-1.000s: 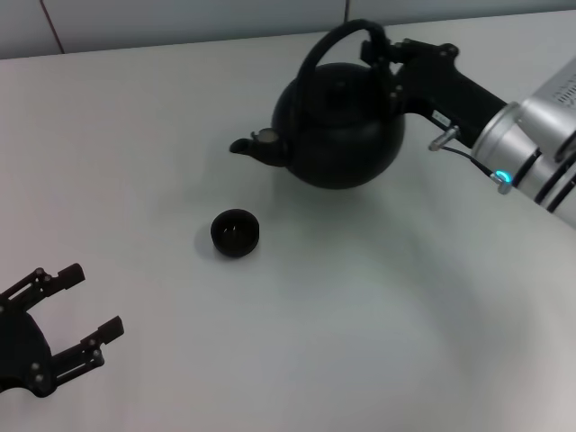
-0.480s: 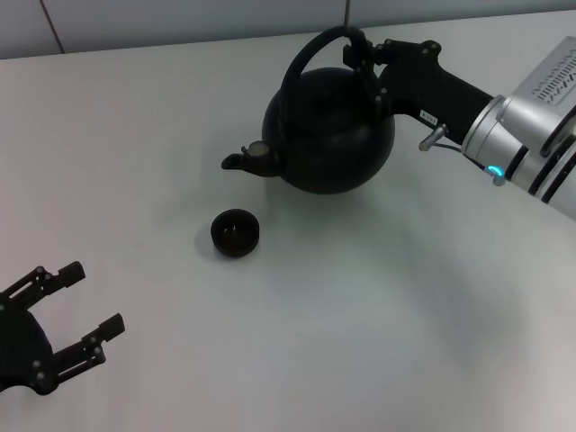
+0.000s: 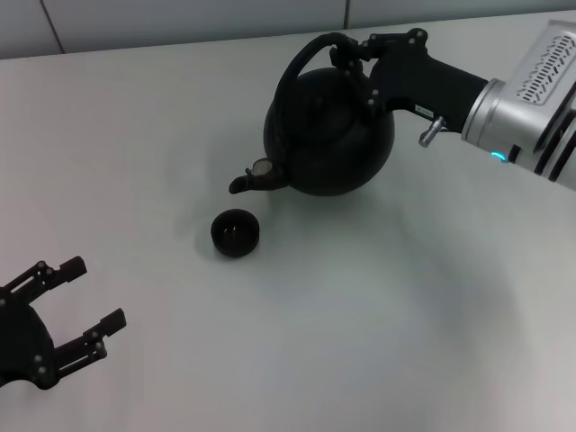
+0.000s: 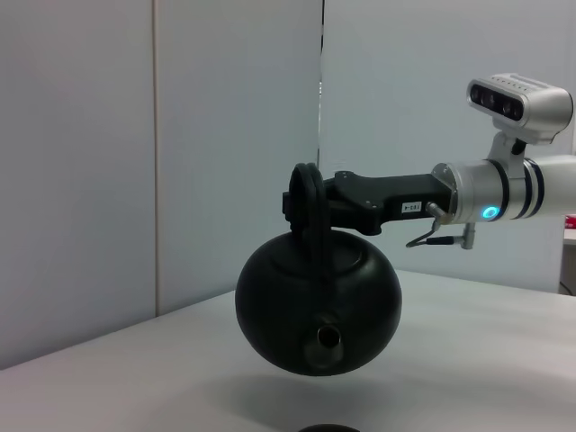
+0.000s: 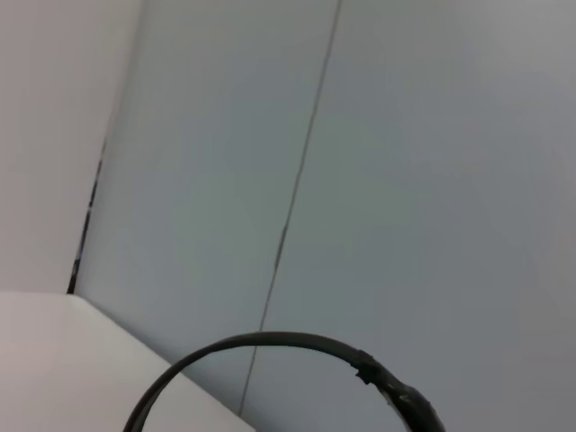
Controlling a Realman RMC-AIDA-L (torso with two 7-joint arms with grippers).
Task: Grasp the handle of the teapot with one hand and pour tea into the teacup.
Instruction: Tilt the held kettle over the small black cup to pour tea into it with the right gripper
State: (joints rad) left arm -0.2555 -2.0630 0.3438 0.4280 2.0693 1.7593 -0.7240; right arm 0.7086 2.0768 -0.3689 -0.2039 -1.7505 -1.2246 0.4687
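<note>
**Teapot lifted, spout tipped toward the cup**

The right gripper [image 3: 353,56] pinches the handle [image 3: 301,61] of the teapot [image 3: 328,135], holding it clear of the white table [image 3: 360,315], as the left wrist view shows. Its spout [image 3: 250,179] angles down toward 8 o'clock, just above and beside the teacup [image 3: 235,232]. The left gripper [image 3: 83,310] rests at 8 o'clock of the cup, jaws spread, well apart.

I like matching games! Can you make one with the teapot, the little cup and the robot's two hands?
Things:
1. teapot
2. teacup
3. right gripper
4. left gripper

States:
A. open, holding nothing
B. standing on the table
C. shut on the handle
D. lifted off the table, spout tipped down toward the cup

Pairs: 1-D, 2-B, 3-C, 4-A
</note>
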